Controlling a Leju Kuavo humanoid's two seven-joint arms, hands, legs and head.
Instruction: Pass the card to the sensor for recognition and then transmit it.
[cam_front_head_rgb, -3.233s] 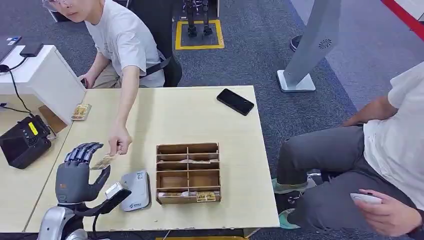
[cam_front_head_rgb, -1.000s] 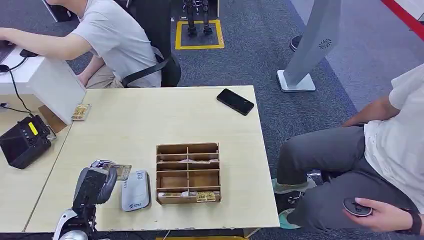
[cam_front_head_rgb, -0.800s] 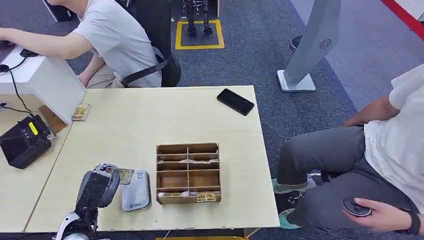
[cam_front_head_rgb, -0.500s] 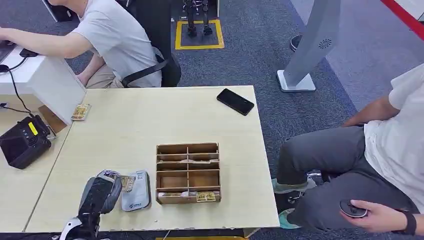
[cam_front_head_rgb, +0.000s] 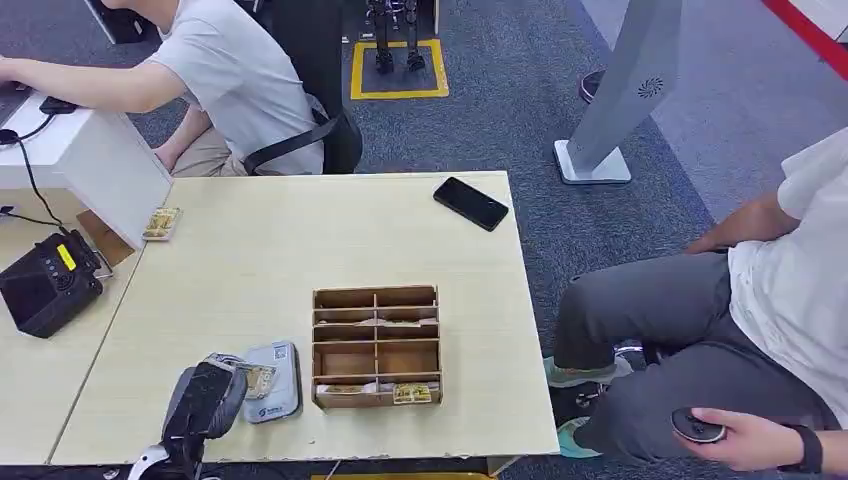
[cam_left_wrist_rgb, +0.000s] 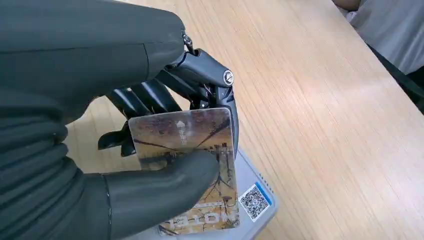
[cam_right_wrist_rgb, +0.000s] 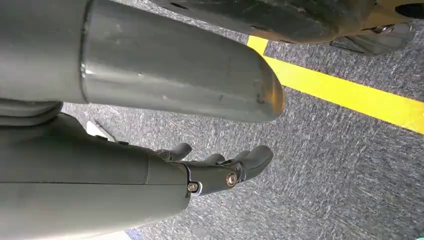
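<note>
- My left hand (cam_left_wrist_rgb: 150, 165) pinches the brown patterned plastic card (cam_left_wrist_rgb: 187, 165) between thumb and fingers, flat just above the grey rectangular card sensor (cam_front_head_rgb: 272, 381).
- My right hand (cam_right_wrist_rgb: 220, 172) hangs beside the floor, fingers loosely apart, holding nothing.

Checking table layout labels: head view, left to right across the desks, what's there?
Black device → left hand holding card → grey sensor → wooden organizer → black phone.

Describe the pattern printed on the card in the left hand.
The card carries a brownish-gold picture crossed by dark branching lines, with a glossy sheen; clearest in the left wrist view, gripped by the left hand.
</note>
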